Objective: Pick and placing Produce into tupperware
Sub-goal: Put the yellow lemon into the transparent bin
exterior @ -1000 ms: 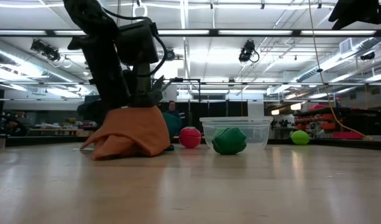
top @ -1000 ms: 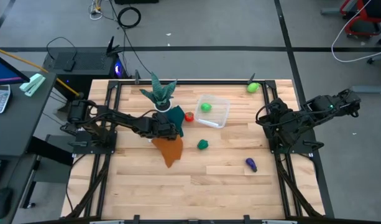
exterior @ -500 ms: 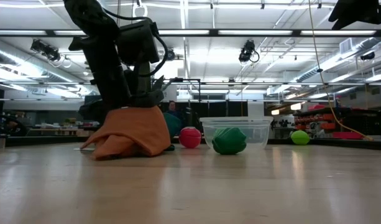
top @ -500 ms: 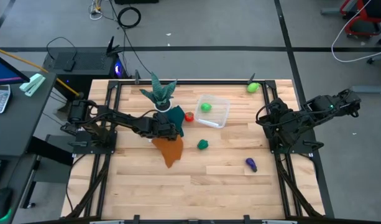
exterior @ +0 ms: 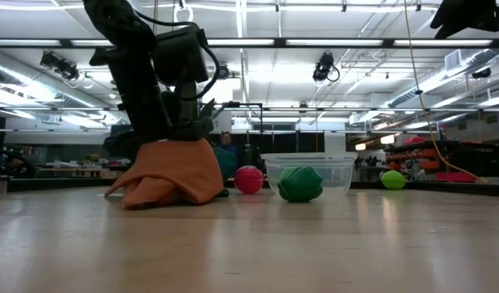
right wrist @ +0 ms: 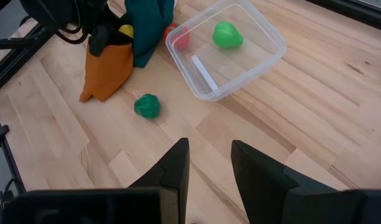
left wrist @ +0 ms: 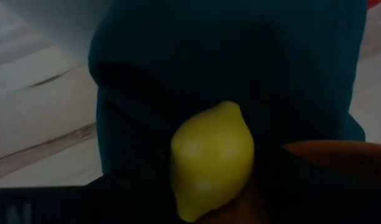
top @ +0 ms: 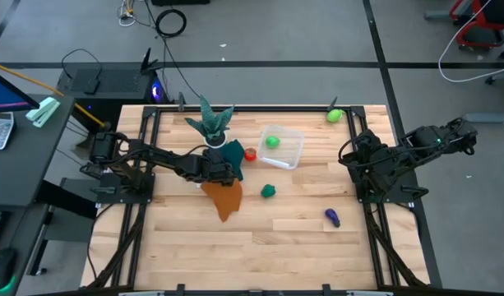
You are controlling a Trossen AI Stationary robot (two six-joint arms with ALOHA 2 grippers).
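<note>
My left pincer [top: 225, 170] at cloths [top: 224, 193], nine o'clock of tupperware [top: 283, 145]; only its fingers moved since last look, closing partway. Lemon [left wrist: 212, 158] just ahead, grip state unclear. Right pincer [right wrist: 209, 171] open, empty.

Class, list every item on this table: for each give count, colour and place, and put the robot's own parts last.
tupperware: one, clear, far centre of table.
light green produce: two; one inside the tupperware, one at far right corner.
red produce: one, beside the tupperware.
dark green produce: one, mid-table.
purple produce: one, near right.
yellow produce: one, against the teal cloth.
teal cloth: one.
orange cloth: one.
teal plant: one, white pot.
left gripper: at the cloths.
right gripper: open, at right edge.
</note>
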